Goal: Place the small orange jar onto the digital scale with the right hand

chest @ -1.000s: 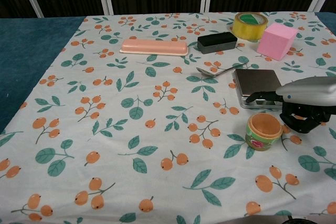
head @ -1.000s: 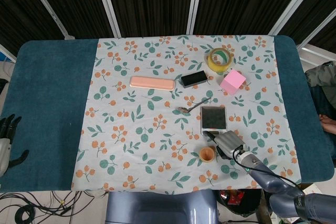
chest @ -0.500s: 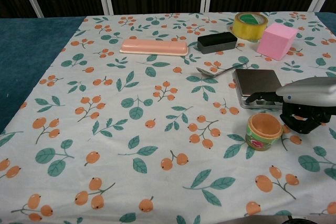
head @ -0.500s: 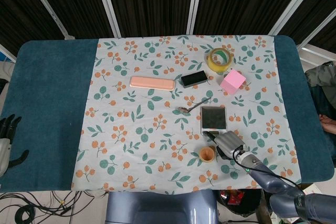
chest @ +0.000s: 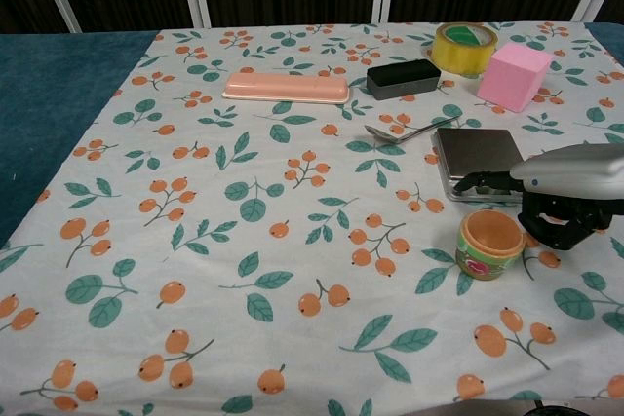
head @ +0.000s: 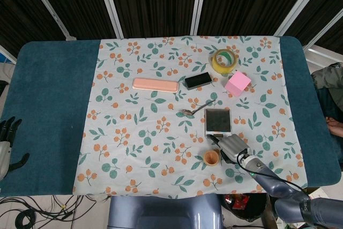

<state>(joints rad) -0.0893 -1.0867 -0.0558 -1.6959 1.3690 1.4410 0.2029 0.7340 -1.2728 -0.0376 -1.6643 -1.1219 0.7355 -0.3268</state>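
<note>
The small orange jar [chest: 490,244] is being left standing on the counter [chest: 58,94], just in front of the digital scale [chest: 478,152]. Nothing is being held by the right hand [chest: 565,204], fingers curled beside it; grasp and placing remain.

We count one small orange jar [chest: 490,244] at the lower right of the chest view and one digital scale [chest: 478,154] just above it. Further up there is one spoon [chest: 405,131], one black box [chest: 403,78], one long pink case [chest: 286,87], one roll of yellow tape [chest: 464,48] and one pink cube [chest: 515,76]. Two hands show: the right hand [chest: 568,202] at the right edge, the left hand [head: 7,142] at the lower left of the head view.
</note>
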